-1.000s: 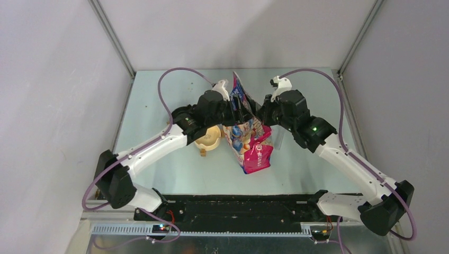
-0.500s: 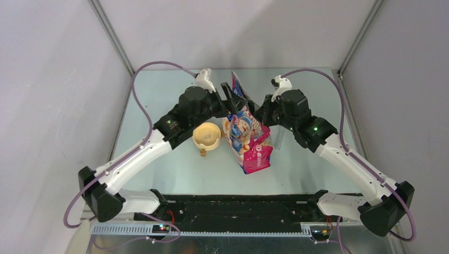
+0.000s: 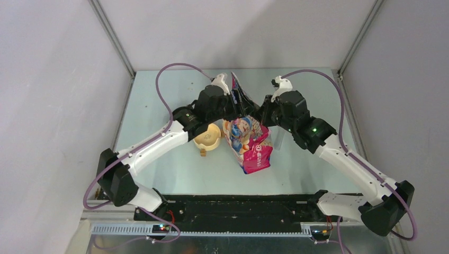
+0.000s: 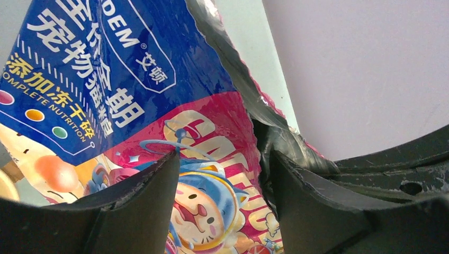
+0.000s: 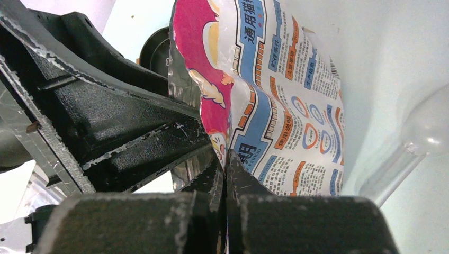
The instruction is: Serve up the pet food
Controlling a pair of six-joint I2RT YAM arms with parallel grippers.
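Kibble is out of sight in every view, so where it sits cannot be told. The glossy blue-and-pink bag (image 3: 249, 142) stands upright mid-table, with its torn top edge poking up toward the far side. Just left of it sits a cream bowl (image 3: 207, 136), and tight against its right flank is a clear scoop (image 3: 279, 138). Bare table (image 3: 174, 172) runs open on the near side of the bag and out toward the far left corner, while grey walls close in on the left, right and far edges.

Both arms reach in from the near edge, elbows thrown wide, and their wrists meet over the bag's mouth. The right gripper (image 3: 263, 114) is clamped tight on the bag's upper right edge. The left gripper (image 3: 241, 108) comes in from the left at the top lip, fingers (image 4: 143, 201) spread.

The left wrist camera shows the bag (image 4: 132, 79) and its cartoon face between those parted fingers. The ragged lip runs up past the right-hand one, but whether either pad touches foil cannot be told. The right wrist camera shows its fingers (image 5: 212, 211) pressed together with foil pinched between them, the bag's printed back panel (image 5: 286, 106), and the scoop (image 5: 402, 153) lying off to the right. The overhead view shows only some of this.
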